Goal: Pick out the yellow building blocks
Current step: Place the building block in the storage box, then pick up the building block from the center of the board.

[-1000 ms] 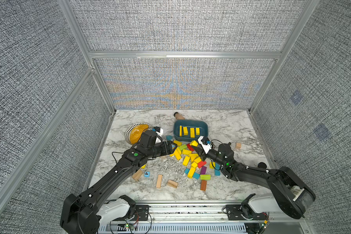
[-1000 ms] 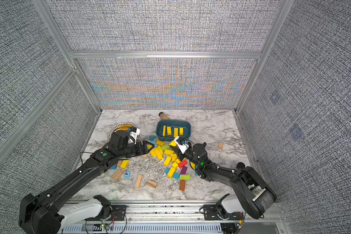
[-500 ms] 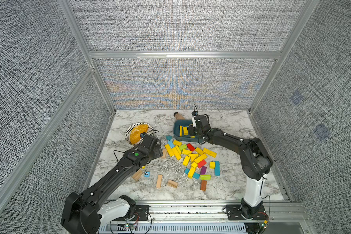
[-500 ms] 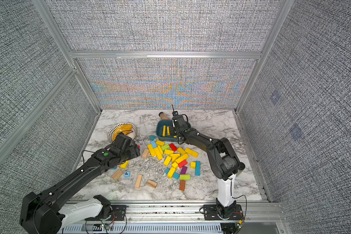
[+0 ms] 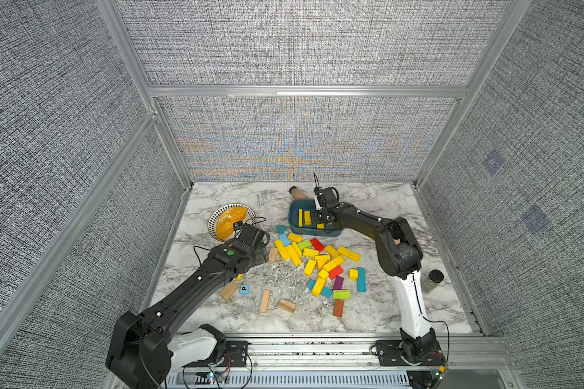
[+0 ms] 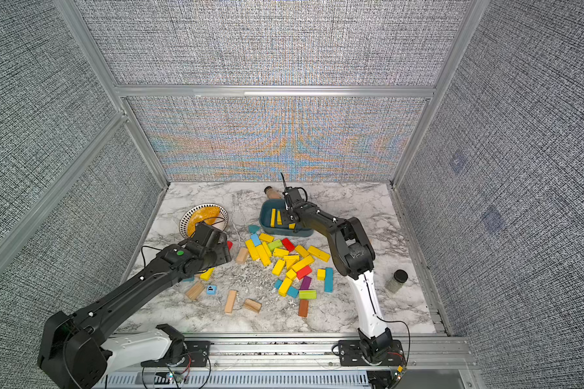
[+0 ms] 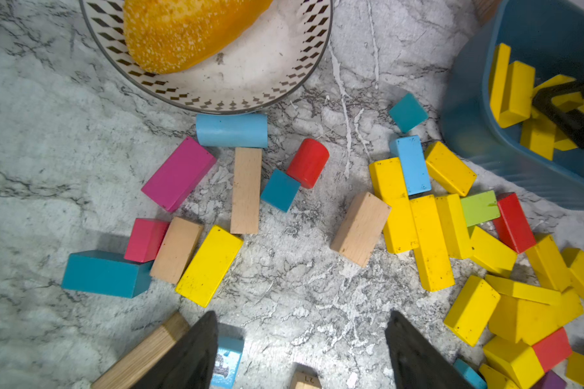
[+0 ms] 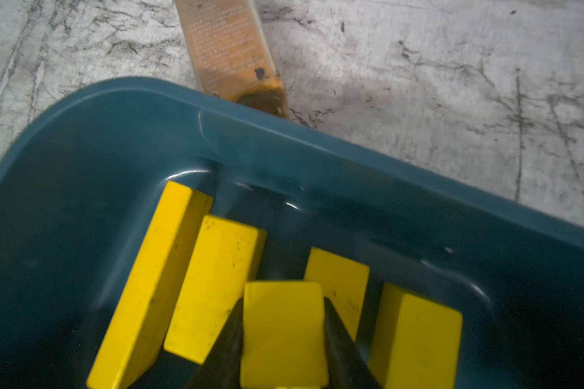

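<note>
Right gripper (image 8: 283,304) has come off the floor pile since a second ago and now sits inside the teal bin (image 8: 317,144). Left gripper (image 7: 302,315) has backed off toward the bowl (image 5: 212,222).

Right jaws: I read them clamped on one yellow block (image 8: 284,336), held just above the binned yellow blocks (image 8: 216,279) on the bin floor.

Left jaws: wide apart over bare marble tabletop (image 7: 284,269), gripping nothing. A lone yellow block (image 7: 209,266) lies just ahead of them, touching a pale wood block (image 7: 177,249).

In both top views the bin sits just below frame centre. The remaining yellow building blocks (image 5: 293,254) are just below it, mixed with red, blue and green pieces.

A bottle (image 5: 297,192) lies on its side just past the bin's upper-left corner; I can't tell if they touch. A jar (image 5: 434,280) stands well apart at right.
</note>
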Controlling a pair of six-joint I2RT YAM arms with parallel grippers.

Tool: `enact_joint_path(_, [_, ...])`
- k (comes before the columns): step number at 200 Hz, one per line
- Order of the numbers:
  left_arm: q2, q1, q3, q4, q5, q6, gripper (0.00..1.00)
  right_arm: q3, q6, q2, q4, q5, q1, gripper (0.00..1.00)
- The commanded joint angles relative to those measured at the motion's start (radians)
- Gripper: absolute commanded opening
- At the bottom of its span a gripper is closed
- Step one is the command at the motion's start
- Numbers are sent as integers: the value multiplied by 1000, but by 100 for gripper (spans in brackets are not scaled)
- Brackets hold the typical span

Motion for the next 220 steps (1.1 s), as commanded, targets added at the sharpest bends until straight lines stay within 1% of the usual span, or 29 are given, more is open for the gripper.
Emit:
enact_joint_path(1, [13, 6, 11, -20, -19, 15, 80, 18, 2, 14, -28, -33, 0, 17])
enact_joint_path(21, [30, 8, 16, -32, -28, 13, 79, 21, 4, 15, -21, -53, 0, 32])
enact_joint_path(33, [37, 8, 18, -36, -31, 14, 79, 20, 4, 10, -16, -58, 0, 39])
enact_joint_path(49, [49, 10, 19, -42, -34, 17, 79, 20, 2, 1, -13, -60, 0, 46])
enact_joint_path(62, [61, 12, 24, -50, -37, 22, 79, 20, -1, -10, -14, -63, 0, 49])
enact_joint_path(94, [94, 19, 39, -79, -48, 45, 79, 18, -11, -62, -23, -54, -1, 52])
enact_joint_path(117, [118, 19, 49, -97, -52, 76, 77, -17, -17, -144, -17, -39, -1, 52])
enact_joint_path(162, [188, 19, 58, -127, -36, 133, 72, -258, 5, -388, 82, -22, 0, 52])
enact_joint_path(182, [239, 22, 69, -154, -50, 148, 67, -368, 31, -483, 105, -23, 1, 52])
enact_joint_path(220, [304, 36, 66, -122, -81, 174, 59, -554, 69, -624, 146, -12, 5, 52])
